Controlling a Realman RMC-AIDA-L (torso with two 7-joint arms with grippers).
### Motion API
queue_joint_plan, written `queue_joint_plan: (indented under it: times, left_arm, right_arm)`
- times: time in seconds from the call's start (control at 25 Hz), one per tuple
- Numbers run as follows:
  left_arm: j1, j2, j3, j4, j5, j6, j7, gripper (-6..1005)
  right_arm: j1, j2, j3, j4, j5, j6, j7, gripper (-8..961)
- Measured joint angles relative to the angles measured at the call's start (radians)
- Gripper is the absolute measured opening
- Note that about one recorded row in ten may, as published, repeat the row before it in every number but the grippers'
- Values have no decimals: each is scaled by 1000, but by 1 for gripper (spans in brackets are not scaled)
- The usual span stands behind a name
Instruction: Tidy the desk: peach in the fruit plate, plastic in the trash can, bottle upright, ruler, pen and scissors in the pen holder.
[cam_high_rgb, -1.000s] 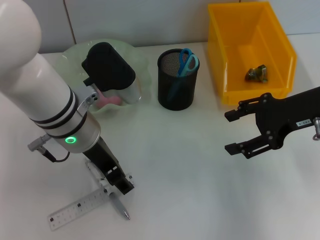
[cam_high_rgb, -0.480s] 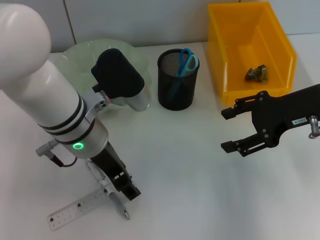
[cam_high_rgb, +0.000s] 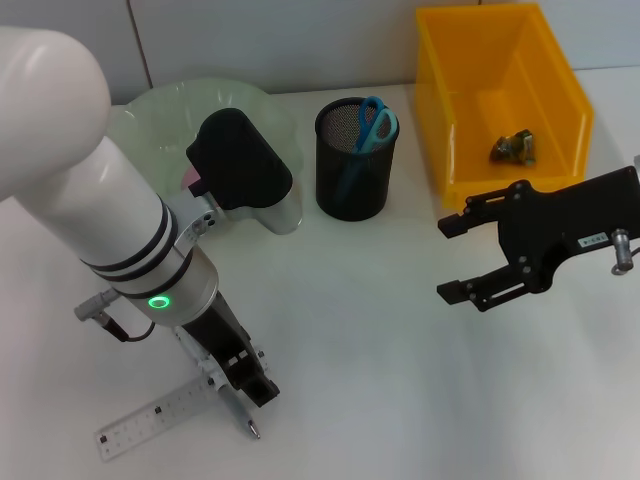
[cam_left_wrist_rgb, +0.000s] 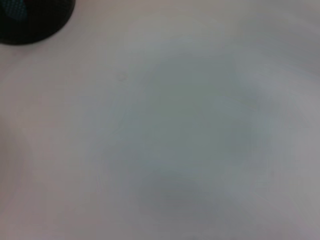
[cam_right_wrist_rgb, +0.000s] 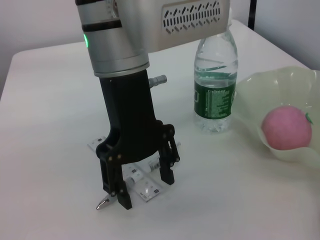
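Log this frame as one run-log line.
left gripper: open, astride pen and ruler | right gripper: open, idle by trash can | scissors in pen holder

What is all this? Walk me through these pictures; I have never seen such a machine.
It is a two-armed robot tidying a white table. One picture looks down from its head; the other two come from cameras on its wrists. The left gripper stands open over a pen and a ruler; the right gripper hangs open, holding nothing. Scissors sit in the black pen holder, plastic in the yellow bin, a peach in the plate; the bottle stands upright.
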Motion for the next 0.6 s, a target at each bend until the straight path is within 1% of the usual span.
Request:
queue_joint_plan:
  times: [0.24,0.56,0.6]
  left_arm:
    - [7,0,3,4,7,-13,0,771]
    - [7,0,21,4,7,-30,-2,768]
    - [7,0,22,4,7,-31,-3,731]
  right_arm:
    - [-1,5,5,-6,-15,0,0,818]
    - [-3,5,2,-12,-16,0,0,818]
    - [-3,5,2,-13,-17,0,0,818]
